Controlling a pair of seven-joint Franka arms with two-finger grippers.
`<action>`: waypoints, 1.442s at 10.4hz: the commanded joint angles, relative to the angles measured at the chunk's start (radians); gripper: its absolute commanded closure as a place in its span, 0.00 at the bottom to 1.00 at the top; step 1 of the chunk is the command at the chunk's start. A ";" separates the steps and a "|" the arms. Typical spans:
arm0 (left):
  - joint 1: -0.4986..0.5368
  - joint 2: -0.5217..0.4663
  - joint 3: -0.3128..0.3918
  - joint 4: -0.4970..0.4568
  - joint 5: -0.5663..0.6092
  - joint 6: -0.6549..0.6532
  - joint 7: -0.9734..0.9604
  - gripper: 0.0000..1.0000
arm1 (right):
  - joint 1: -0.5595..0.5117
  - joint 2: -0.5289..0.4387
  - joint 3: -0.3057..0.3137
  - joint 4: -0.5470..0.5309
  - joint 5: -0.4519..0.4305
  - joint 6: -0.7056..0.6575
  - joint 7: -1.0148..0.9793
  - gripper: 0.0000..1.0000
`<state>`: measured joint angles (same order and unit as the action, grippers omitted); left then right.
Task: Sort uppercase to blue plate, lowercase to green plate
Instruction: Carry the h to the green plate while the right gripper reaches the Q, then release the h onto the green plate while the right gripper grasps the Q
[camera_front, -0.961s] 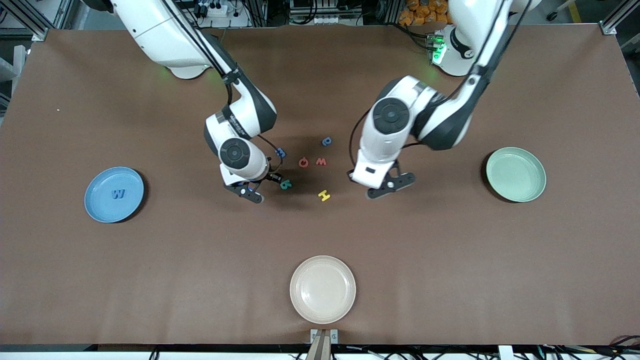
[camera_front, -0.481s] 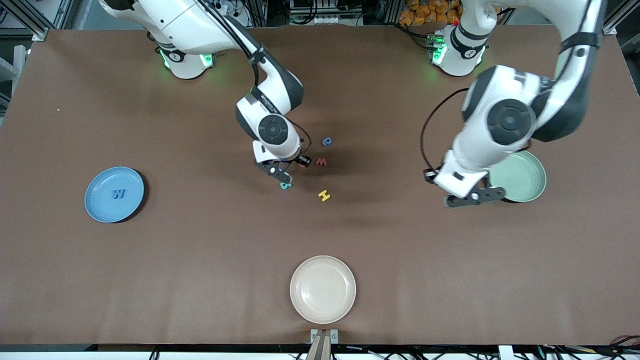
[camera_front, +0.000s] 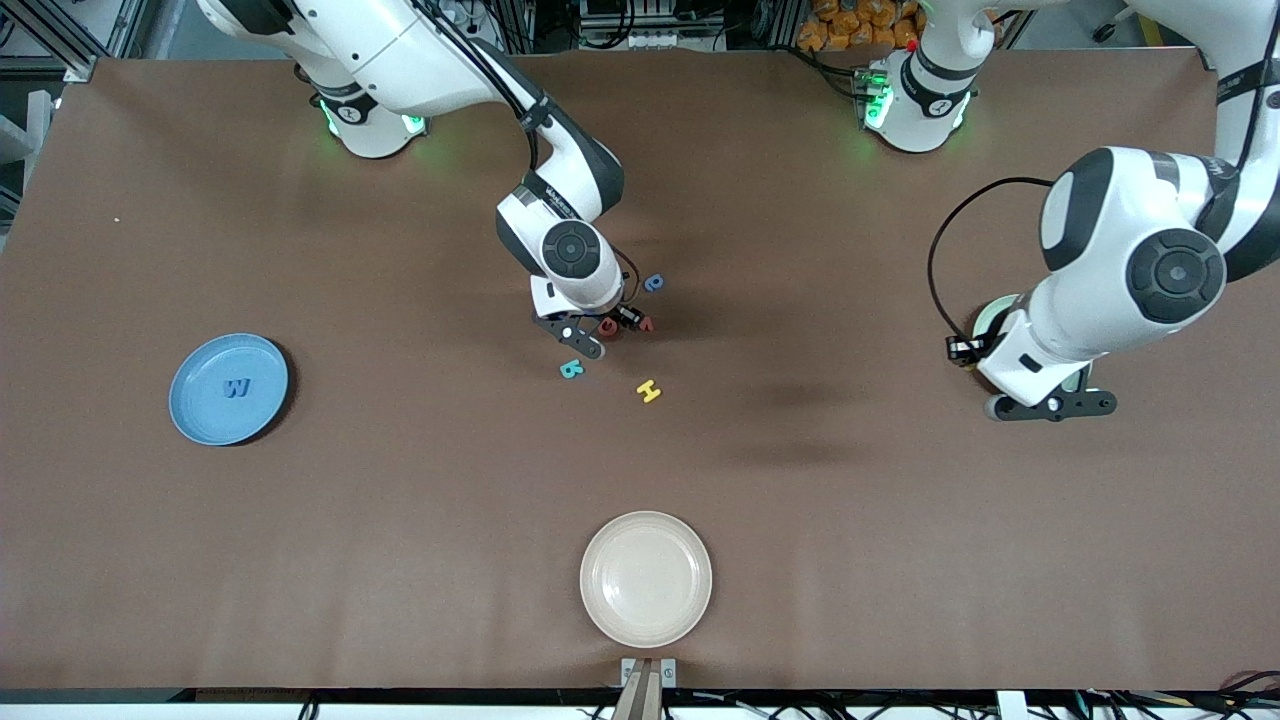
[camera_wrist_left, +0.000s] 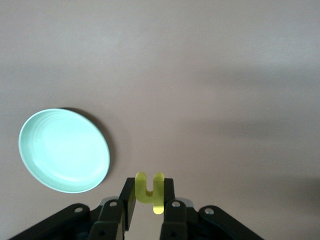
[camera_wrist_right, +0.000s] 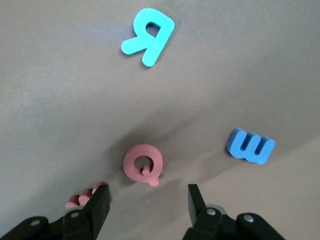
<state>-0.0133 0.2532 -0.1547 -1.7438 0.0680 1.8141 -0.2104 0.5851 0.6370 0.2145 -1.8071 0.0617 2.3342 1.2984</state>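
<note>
1. While both arms worked over the brown table (camera_front: 400, 500), the left arm reached to the right edge of the front view and the right arm to the upper centre.
2. A blue plate (camera_front: 200, 410) sat at mid-left of that view with a blue W (camera_front: 237, 388) lying in it; the green plate (camera_front: 988, 318), at mid-right, was mostly covered by the left arm, and a cream plate (camera_front: 645, 578) sat at bottom centre.
3. Over the table just beside the green plate (camera_wrist_left: 63, 150), the left gripper (camera_wrist_left: 148, 202) was clamped on a yellow lowercase h (camera_wrist_left: 149, 191), seen at the bottom centre of the left wrist view.
4. Fingers spread and holding nothing, the right gripper (camera_wrist_right: 145, 202) hung just above the letter cluster, the red Q (camera_wrist_right: 143, 164) between its fingertips at the centre of the right wrist view.
5. A teal letter (camera_wrist_right: 148, 35) lay near the top of that view, a blue m (camera_wrist_right: 250, 145) at mid-right, a red w (camera_wrist_right: 82, 196) touching one finger at lower left.
6. A yellow H (camera_front: 649, 390) and a blue a (camera_front: 653, 283) lay at the front view's centre.
</note>
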 joint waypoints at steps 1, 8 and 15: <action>0.088 -0.041 -0.013 -0.068 0.018 0.001 0.119 1.00 | -0.004 0.016 0.003 0.025 -0.055 0.010 0.025 0.30; 0.300 -0.022 -0.014 -0.255 0.041 0.244 0.404 1.00 | 0.002 0.032 -0.001 0.017 -0.091 0.046 0.027 0.32; 0.331 0.113 -0.013 -0.273 0.039 0.353 0.404 1.00 | 0.010 0.038 -0.001 0.017 -0.109 0.051 0.032 0.61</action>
<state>0.2991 0.3407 -0.1550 -2.0233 0.0893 2.1505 0.1801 0.5894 0.6643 0.2132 -1.8014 -0.0227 2.3855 1.3025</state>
